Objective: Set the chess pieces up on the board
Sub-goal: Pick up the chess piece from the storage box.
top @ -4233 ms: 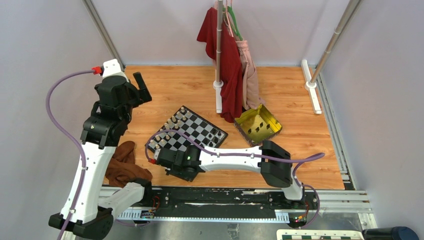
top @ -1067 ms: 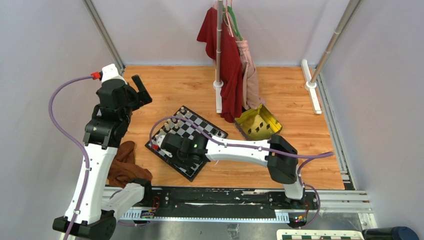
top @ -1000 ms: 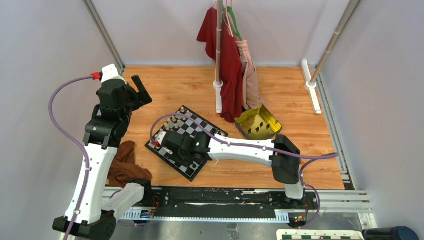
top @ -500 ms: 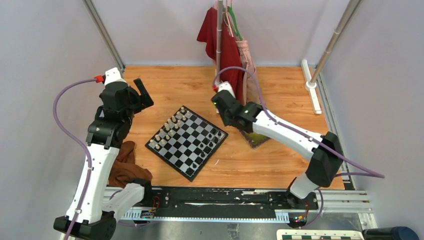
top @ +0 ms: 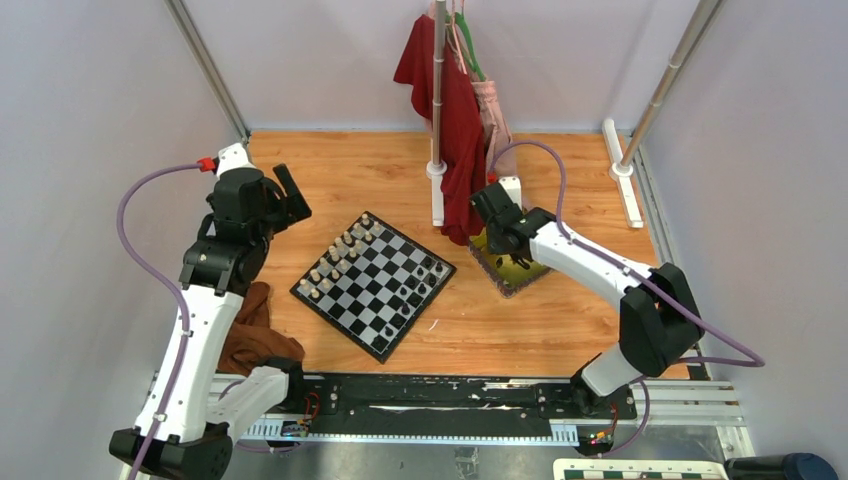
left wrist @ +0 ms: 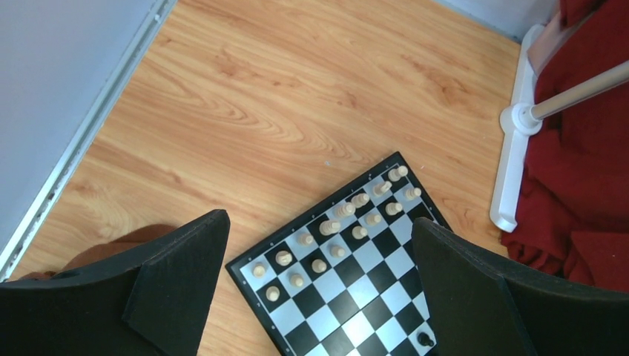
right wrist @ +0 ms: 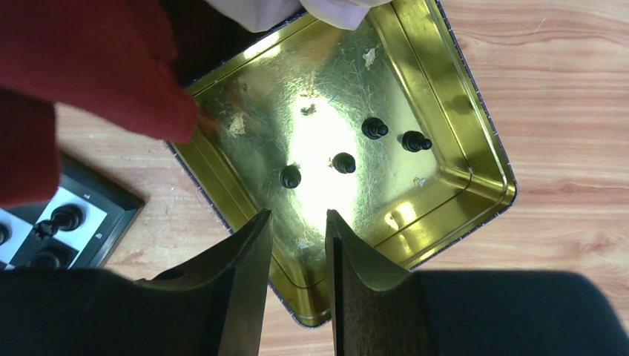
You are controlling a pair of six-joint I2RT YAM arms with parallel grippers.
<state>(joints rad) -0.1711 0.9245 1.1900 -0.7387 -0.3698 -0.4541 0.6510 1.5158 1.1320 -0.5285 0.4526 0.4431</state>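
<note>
Since 1 second ago the right arm has swung off the board and across to the tray, while the left arm has barely shifted.

The right gripper now hovers over the near-left part of the shiny gold-yellow rectangular metal tray; its 2 dark fingers stand a narrow gap apart with nothing between them. Beyond the fingertips, 4 small black turned chess pieces lie scattered on the tray floor, well apart from each other. A red hanging garment covers the tray's far-left corner, and a corner of the flat black-and-white checked chessboard shows at the left edge of the wrist view, apart from the tray.

The left gripper is raised above the board's far-left side, spread wide and empty. Below it, 16 pale cream chess pieces stand upright in 2 rows of 8 along the board's far-left edge. From above, more black pieces stand near the opposite edge; their number cannot be told. The board lies skewed on the orange wooden table, with a crumpled brown cloth near its near-left side.
</note>
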